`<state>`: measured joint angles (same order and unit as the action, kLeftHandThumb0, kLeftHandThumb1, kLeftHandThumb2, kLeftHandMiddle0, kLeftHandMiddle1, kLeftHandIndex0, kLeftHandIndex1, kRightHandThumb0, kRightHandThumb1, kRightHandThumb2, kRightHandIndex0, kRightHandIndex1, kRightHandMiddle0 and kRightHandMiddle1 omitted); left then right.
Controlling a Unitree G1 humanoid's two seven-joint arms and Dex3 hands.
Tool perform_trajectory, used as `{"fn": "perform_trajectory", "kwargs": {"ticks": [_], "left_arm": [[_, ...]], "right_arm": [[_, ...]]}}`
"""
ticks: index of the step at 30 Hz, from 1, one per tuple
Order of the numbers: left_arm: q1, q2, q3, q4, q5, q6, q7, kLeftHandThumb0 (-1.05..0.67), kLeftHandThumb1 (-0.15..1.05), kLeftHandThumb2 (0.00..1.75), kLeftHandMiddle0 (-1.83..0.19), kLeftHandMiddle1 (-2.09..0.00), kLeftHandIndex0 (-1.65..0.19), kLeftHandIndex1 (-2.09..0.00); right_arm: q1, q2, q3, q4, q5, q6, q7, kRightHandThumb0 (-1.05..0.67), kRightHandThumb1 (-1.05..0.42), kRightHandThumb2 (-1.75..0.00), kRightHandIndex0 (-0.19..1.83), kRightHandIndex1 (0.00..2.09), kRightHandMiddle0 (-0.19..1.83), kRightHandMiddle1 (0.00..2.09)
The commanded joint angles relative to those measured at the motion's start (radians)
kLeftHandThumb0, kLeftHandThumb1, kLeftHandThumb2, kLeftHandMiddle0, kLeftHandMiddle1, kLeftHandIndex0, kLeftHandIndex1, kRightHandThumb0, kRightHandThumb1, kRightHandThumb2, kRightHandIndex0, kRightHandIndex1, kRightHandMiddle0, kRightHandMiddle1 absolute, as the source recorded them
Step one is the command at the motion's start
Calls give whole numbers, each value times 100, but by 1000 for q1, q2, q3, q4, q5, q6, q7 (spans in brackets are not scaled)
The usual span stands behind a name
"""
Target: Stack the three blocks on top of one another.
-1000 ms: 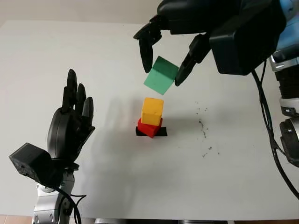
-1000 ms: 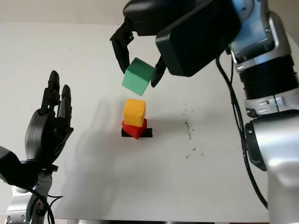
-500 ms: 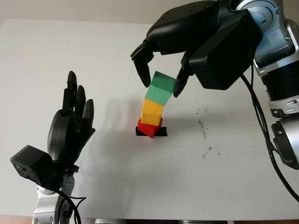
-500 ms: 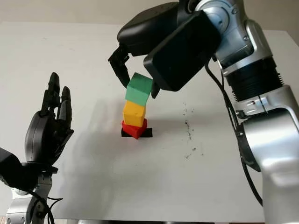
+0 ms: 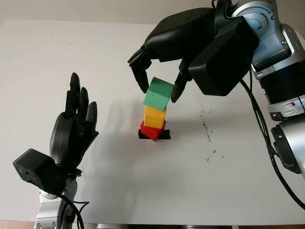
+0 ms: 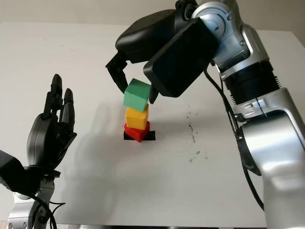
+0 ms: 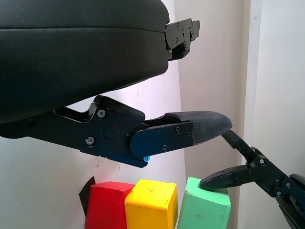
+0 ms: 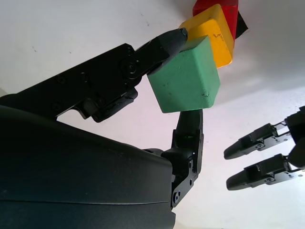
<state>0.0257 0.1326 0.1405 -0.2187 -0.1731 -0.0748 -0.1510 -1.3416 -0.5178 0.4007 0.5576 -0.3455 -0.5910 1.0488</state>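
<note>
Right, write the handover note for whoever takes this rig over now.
Right hand: shut on the green block, which sits tilted on the yellow block.
Left hand: open, raised over the table to the stack's left.
Done: yellow block stands on the red block, over a black mark.
Left: settle the green block square, release, back the hand away without nudging the stack.

Bare table (image 5: 228, 171) surrounds the block stack (image 5: 155, 114); the right hand (image 5: 159, 83) blocks access from above
</note>
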Motion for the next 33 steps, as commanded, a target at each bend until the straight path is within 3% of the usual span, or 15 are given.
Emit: {"fn": "perform_trajectory", "kwargs": {"ticks": [1,26,28,33], "left_arm": [[16,-9,-3,-21,2,-7,6,-67,105,57,19,-1,19,0],[18,-11,-6,-5,9,-30,5,-66,105,58,19,0,19,0],[17,-13,-7,-6,9,-29,8,-67,105,57,19,0,19,0],[18,-13,-9,-15,13,-17,15,-67,105,57,19,-1,19,0]], "right_arm": [[-32,7,8,4,-1,-10,4,-40,-91,-6,26,4,38,148],[-7,10,28,26,-23,-25,-2,-42,-90,-5,24,4,37,151],[-2,8,27,16,-21,-1,4,-44,-90,-5,19,2,29,139],[9,0,27,-10,-26,18,2,-50,-90,-5,2,3,12,86]]}}
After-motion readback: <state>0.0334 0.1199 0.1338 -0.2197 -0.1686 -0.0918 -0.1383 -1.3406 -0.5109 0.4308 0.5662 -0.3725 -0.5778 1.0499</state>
